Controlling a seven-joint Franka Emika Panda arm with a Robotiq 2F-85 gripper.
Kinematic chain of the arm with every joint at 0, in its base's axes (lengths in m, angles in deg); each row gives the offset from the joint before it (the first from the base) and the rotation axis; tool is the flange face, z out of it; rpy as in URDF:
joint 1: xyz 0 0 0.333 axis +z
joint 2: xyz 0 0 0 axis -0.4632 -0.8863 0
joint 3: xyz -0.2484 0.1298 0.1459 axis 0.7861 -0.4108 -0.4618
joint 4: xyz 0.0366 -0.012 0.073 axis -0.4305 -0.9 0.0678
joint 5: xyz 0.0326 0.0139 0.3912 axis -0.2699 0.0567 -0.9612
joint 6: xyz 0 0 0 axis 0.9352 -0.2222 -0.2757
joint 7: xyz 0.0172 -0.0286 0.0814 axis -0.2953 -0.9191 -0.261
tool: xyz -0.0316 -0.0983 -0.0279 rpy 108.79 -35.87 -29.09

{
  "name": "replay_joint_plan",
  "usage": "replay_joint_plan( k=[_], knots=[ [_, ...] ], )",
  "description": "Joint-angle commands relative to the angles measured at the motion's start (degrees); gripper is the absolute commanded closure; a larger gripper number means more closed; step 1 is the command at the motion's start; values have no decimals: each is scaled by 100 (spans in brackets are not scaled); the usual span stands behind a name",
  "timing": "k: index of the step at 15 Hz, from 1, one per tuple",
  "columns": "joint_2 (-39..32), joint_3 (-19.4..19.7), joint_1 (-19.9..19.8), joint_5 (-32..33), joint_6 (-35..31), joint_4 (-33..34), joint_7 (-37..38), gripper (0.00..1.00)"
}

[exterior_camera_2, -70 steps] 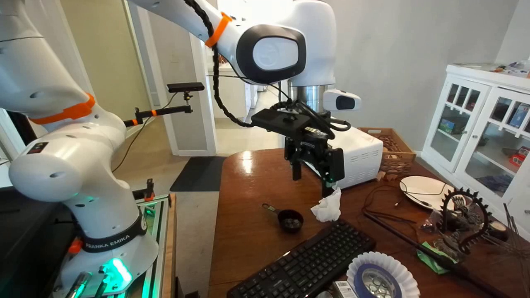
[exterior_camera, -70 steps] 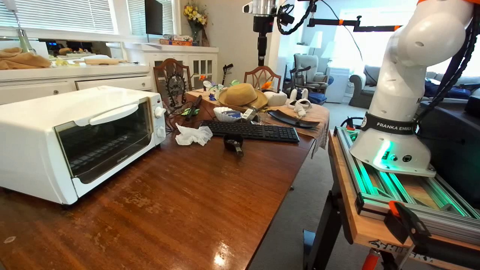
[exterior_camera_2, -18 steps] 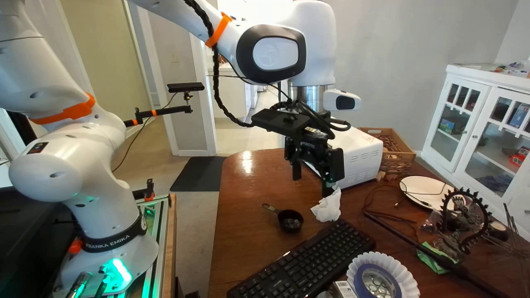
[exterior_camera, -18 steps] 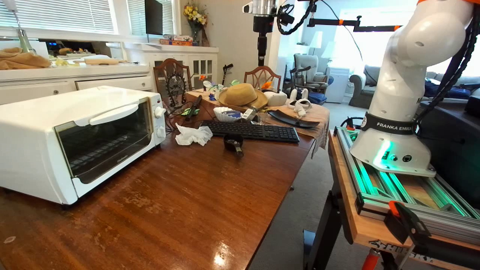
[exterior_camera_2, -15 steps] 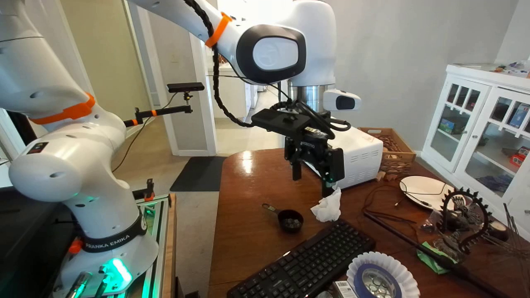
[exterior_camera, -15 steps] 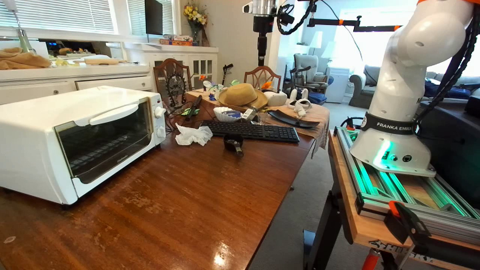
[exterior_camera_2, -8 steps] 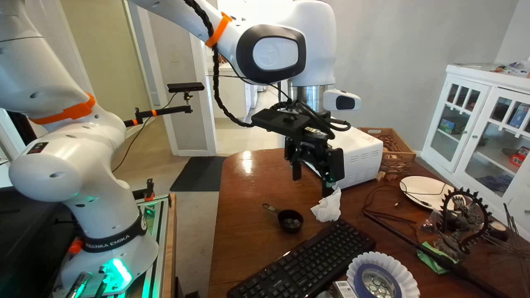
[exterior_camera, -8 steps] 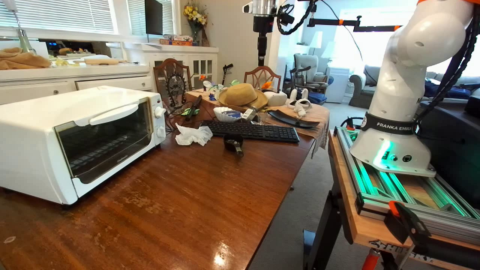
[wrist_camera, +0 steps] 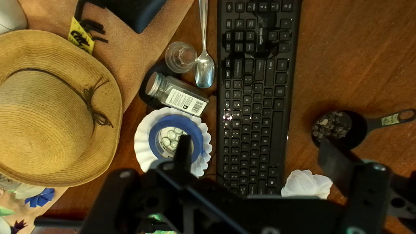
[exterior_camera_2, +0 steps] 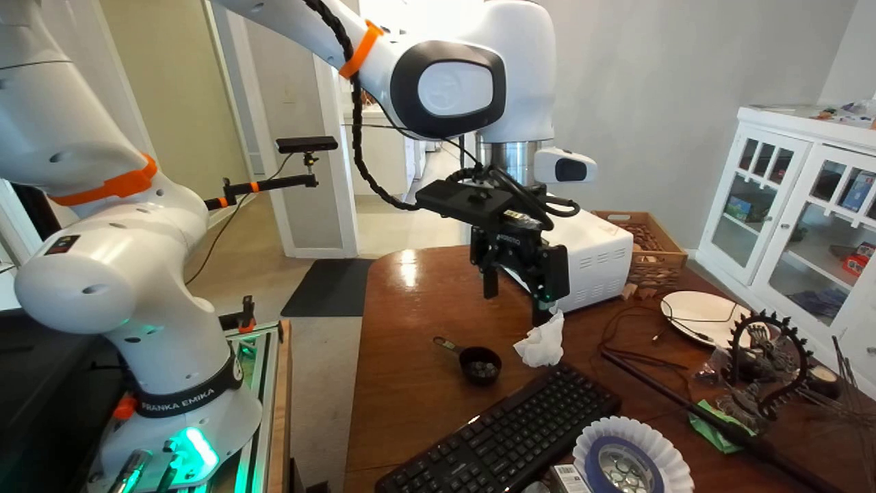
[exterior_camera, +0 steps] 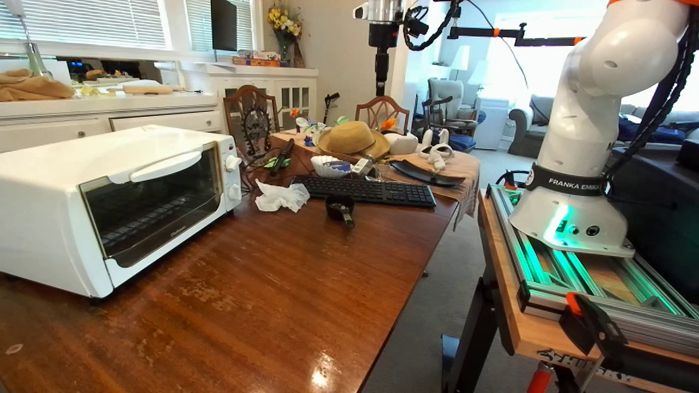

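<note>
In an exterior view, see nearest the fluted bowl (exterior_camera_2: 667,438), cut off below, then the keyboard (exterior_camera_2: 506,435), also cropped, reaching in from near the robot-side edge of the table (exterior_camera: 256,316). Just beyond, in from that edge, find the measuring cup (wrist_camera: 357,128) with dark bits (wrist_camera: 331,125) too small to name, and the white tissue (exterior_camera_2: 540,342). Higher up — well clear of the table — note the gripper (exterior_camera_2: 515,308) with jaws spread wide, hiding parts of cup and tissue in the wrist view. Farther off, across from that edge, make out the toaster oven (exterior_camera_2: 595,260), partly screened.
</note>
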Motion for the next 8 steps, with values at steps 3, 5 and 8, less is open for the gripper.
replay_joint_plan(
  k=[3,5,8],
  knots=[
    [-27,7,-170,362,-72,113,-22,0],
    [-74,73,-224,692,-7,305,-463,0],
    [-212,109,-206,1044,83,500,-1244,0]
  ],
)
